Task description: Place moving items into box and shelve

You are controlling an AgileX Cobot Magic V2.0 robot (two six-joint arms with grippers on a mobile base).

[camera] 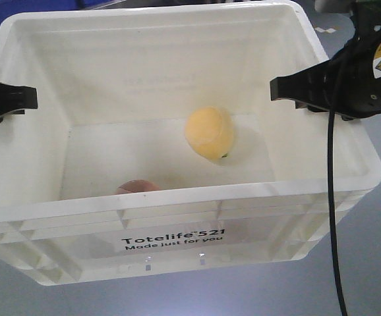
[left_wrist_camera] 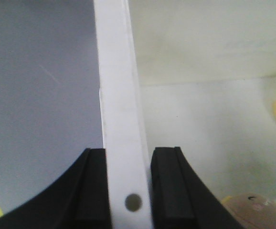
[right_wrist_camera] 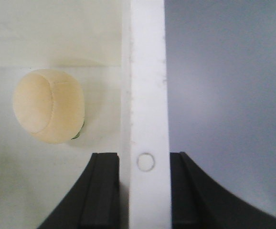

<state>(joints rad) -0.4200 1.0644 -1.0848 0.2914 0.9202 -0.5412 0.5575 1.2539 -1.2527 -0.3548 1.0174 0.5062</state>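
Box: the white box (camera: 177,197) was held open-topped with its print on the near wall, over grey floor (camera: 375,276).
Ball: the yellow ball (camera: 208,133) lay on the box bottom, toward the far wall and right of centre.
Pink item: the smaller pink item (camera: 138,186) lay against the near wall, left of centre, half hidden by the rim.
Left gripper: the left gripper (left_wrist_camera: 128,160) straddled the left rim, fingers pressed on both faces.
Right gripper: the right gripper (right_wrist_camera: 145,160) pinched the right rim likewise, with a thin shadow on its inner side.
Done: both items were inside, so packing looked finished.
Remaining: shelving — no shelf was in view.
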